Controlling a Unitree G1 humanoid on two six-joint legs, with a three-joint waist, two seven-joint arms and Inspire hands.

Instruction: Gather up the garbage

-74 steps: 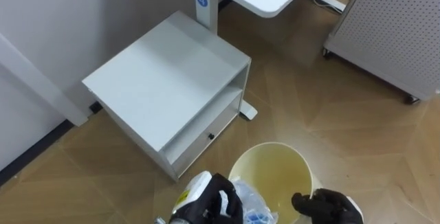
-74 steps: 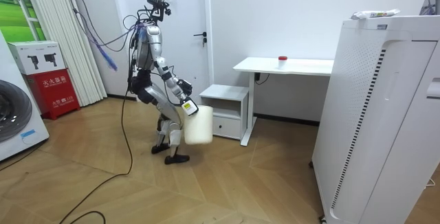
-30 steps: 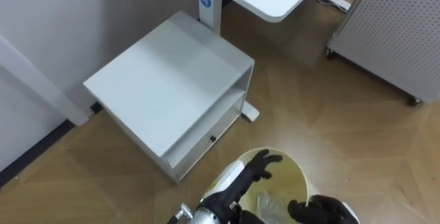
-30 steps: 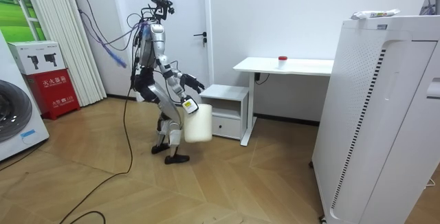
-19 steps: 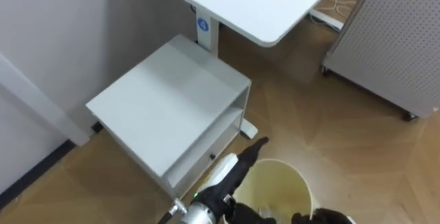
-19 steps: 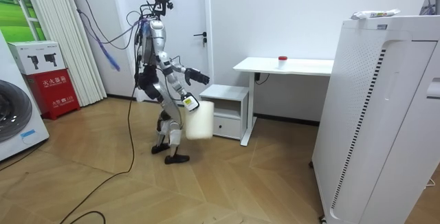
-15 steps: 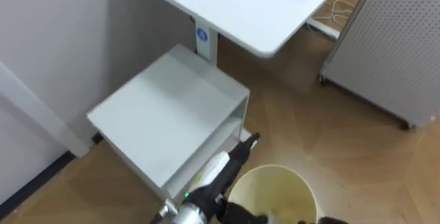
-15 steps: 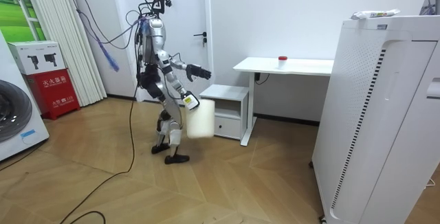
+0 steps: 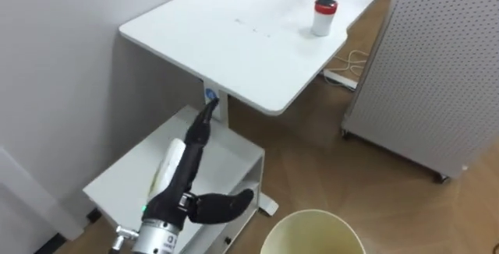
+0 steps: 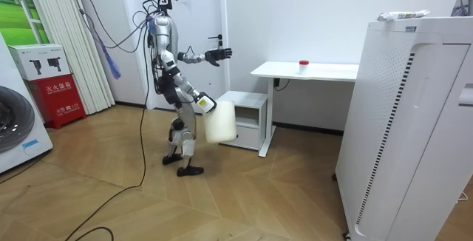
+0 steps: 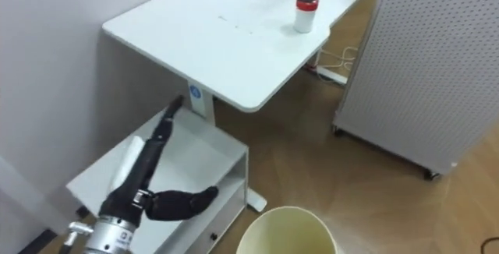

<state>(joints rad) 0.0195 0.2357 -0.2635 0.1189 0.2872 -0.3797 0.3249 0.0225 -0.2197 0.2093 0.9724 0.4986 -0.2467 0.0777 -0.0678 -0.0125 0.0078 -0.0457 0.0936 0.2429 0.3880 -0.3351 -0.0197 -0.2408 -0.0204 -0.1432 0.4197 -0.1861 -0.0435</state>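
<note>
The robot stands on the wood floor beside a low white side cabinet with an open shelf (image 9: 125, 182), facing a white rectangular desk on two legs. Its left hand (image 9: 184, 170) reaches forward above the cabinet top, fingers straight and released, thumb spread to the side, holding nothing; the fingertips point toward the near desk leg. A small white cylindrical container with a red cap (image 9: 323, 16) stands upright on the desk top near its far end, well apart from that hand. In the room view the right hand (image 10: 205, 103) is at the rim of a pale yellow round plastic bin (image 10: 220, 121), which hangs clear of the floor in front of the robot's legs; how this hand grips cannot be told. A white perforated panel (image 9: 444, 67) stands to the right of the desk
</note>
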